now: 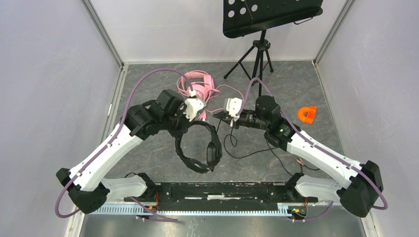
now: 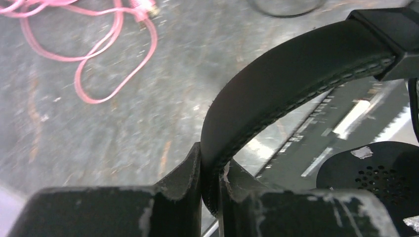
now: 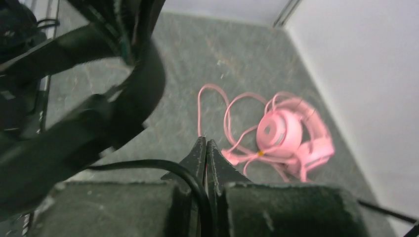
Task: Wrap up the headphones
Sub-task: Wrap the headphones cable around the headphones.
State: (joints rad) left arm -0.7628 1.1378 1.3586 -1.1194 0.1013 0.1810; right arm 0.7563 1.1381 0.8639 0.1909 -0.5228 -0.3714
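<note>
Wrapping seems to be only at its beginning. The black headset (image 1: pixel 197 148) is held up by its band near the middle of the table (image 1: pixel 321 89). Its black cable (image 1: pixel 247 154) lies loose on the surface to the right of it, not yet around the band.

To do this step well, I think the cable should be led over the headband with light tension, one turn beside the other, while the other arm holds the headset steady. A hard pull could twist the band in the grip or strain the place where the cable enters the earcup.

The pink headset (image 1: pixel 197 86) lies behind the black headset, farther from the arms. Its pink cable (image 2: pixel 99 64) rests in loose loops and nothing touches it.

The left gripper (image 2: pixel 211 163) is almost closed, and its two fingers pinch the padded headband at its edge. The right gripper (image 3: pixel 206 148) is just right of the top of the black headset, with its jaws pressed together. The black cable runs in between them, so it appears to be pinched there.
</note>
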